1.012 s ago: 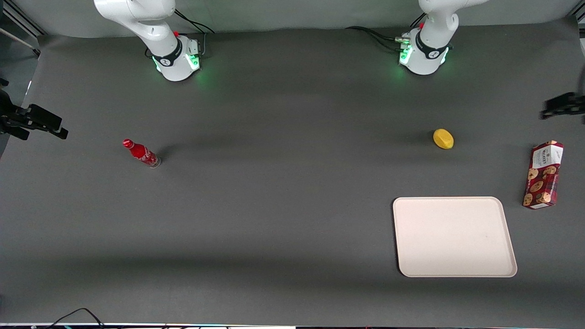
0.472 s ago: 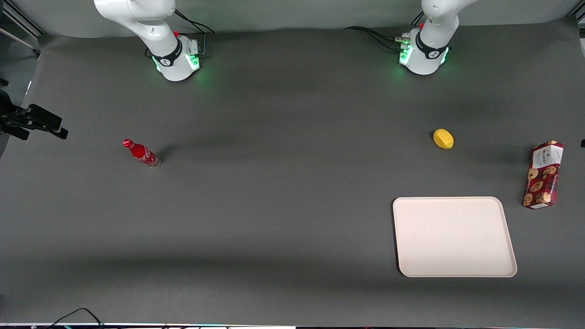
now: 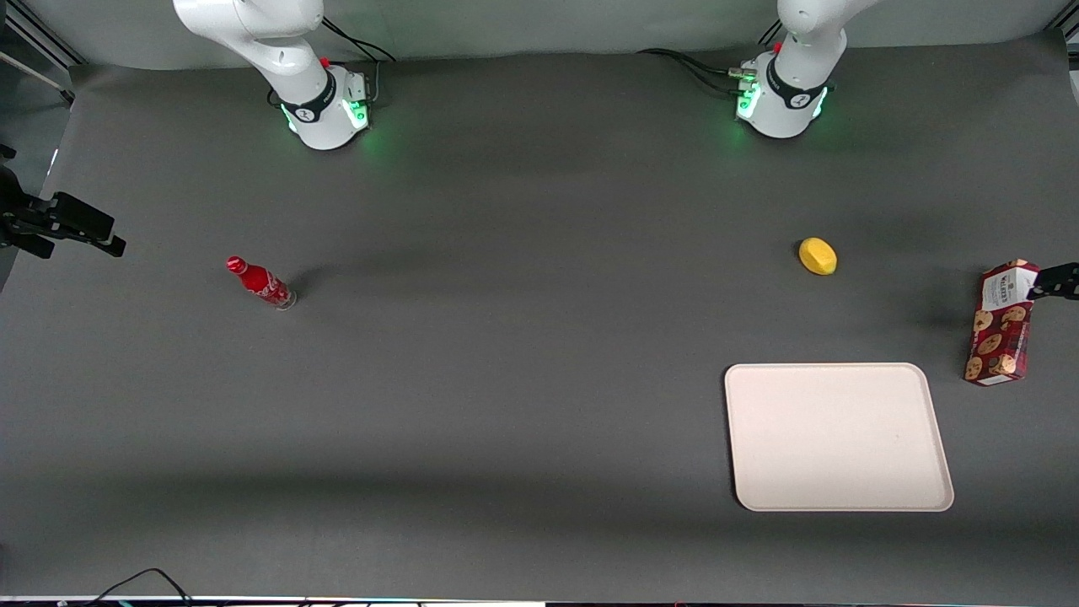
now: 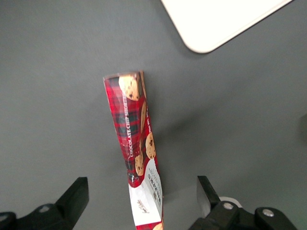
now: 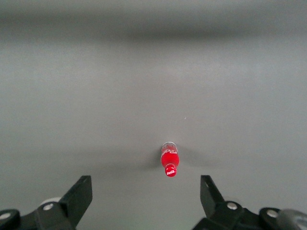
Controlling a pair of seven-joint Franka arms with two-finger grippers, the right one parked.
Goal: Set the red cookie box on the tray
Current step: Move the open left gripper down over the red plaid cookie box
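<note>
The red cookie box (image 4: pixel 135 151) lies on its side on the desk just beside the tray (image 3: pixel 839 437), not on it. The gripper (image 4: pixel 142 199) hovers above the box, jaws wide apart. Long and low, so an off-centre descent would not easily tip it.

From the front camera we look down steeply on the whole desk (image 3: pixel 506 379), with both arm bases at its farther edge. The left wrist camera looks straight down, close, between the open claw (image 4: pixel 144 201) fingers, onto the red cookie box (image 4: pixel 134 143) and a corner of the tray (image 4: pixel 216 24); the front view shares both. The right wrist camera looks down from higher on the red bottle (image 5: pixel 169 163), also in the front view.
</note>
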